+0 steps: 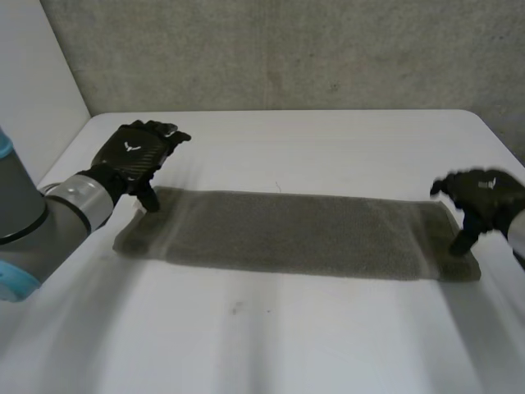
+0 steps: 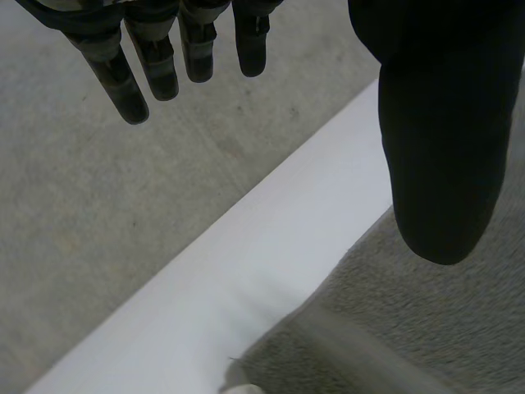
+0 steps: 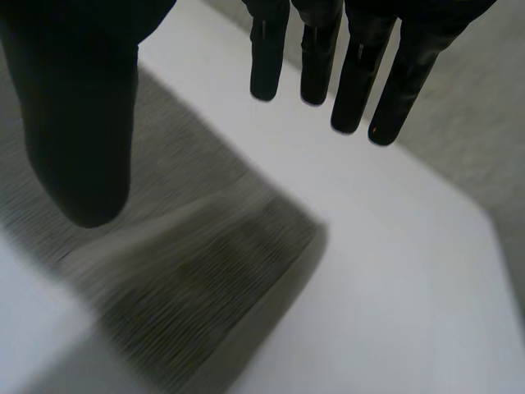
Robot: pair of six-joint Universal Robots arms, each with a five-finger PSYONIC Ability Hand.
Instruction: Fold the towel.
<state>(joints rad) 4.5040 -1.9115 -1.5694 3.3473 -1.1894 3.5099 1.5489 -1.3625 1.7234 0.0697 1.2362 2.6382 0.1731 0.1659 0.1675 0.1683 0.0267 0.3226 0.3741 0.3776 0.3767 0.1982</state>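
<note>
A grey-green towel (image 1: 295, 234) lies flat on the white table (image 1: 271, 336) as a long strip running left to right. My left hand (image 1: 135, 156) hovers at the towel's far left corner, open, with its thumb pointing down at the cloth. In the left wrist view the fingers (image 2: 148, 66) are straight and the thumb (image 2: 439, 148) stands apart over the towel (image 2: 426, 328). My right hand (image 1: 484, 197) is at the towel's right end, open, thumb down near the edge. In the right wrist view its fingers (image 3: 353, 74) are straight above the table, and its thumb (image 3: 78, 123) hangs over the towel (image 3: 205, 271).
The table's far edge (image 1: 287, 111) runs close behind the towel, with a grey surface (image 1: 287, 49) beyond it. A pale panel (image 1: 33, 82) stands at the far left. Bare table stretches from the towel to the near side.
</note>
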